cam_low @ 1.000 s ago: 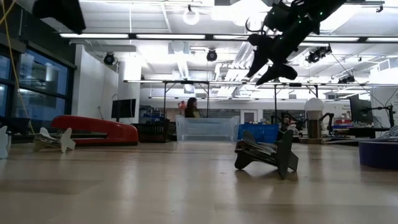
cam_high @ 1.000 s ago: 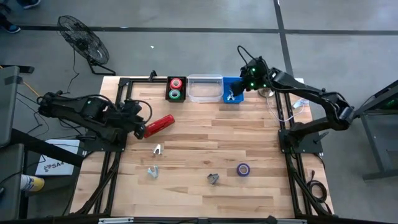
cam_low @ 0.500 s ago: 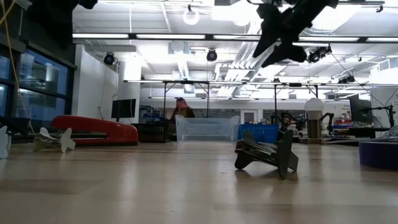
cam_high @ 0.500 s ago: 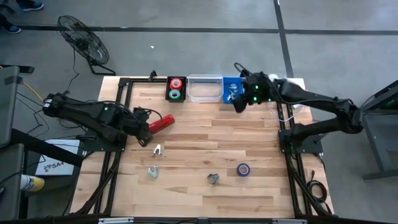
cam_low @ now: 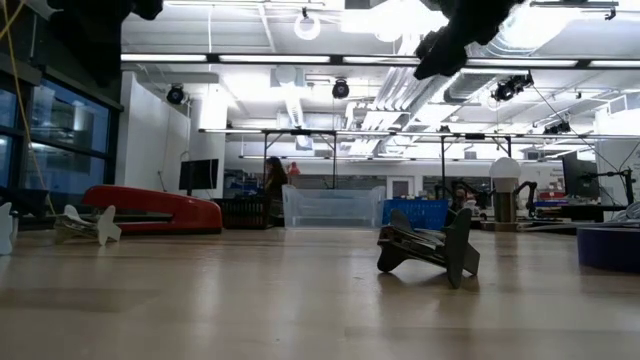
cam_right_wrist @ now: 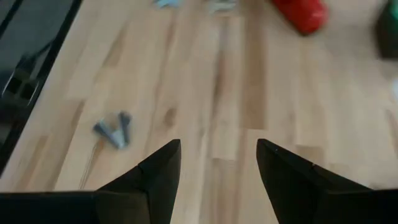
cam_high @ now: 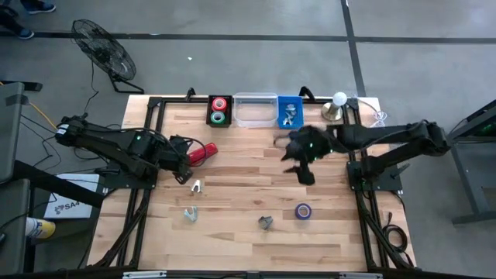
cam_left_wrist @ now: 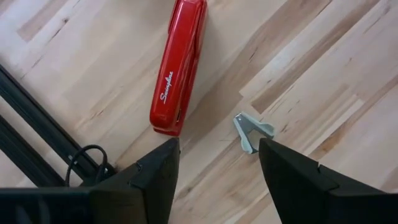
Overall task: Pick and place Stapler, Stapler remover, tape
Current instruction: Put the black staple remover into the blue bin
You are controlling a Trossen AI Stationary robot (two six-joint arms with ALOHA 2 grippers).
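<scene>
Stapler lies just ahead of your left gripper, fingers apart and empty, but keep that gripper still and lower the right one to the dark staple remover next

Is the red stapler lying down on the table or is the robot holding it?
Lying down. The red stapler rests flat on the wooden table, and the left end effector is open, with nothing between its fingers.

The stapler is long, narrow and bright red, lying flat on the wooden table near its left side (white script runs along its top). A pale staple remover lies just in front of it, another nearer the front edge, a dark one mid-table. A blue tape roll lies flat beside that.
</scene>
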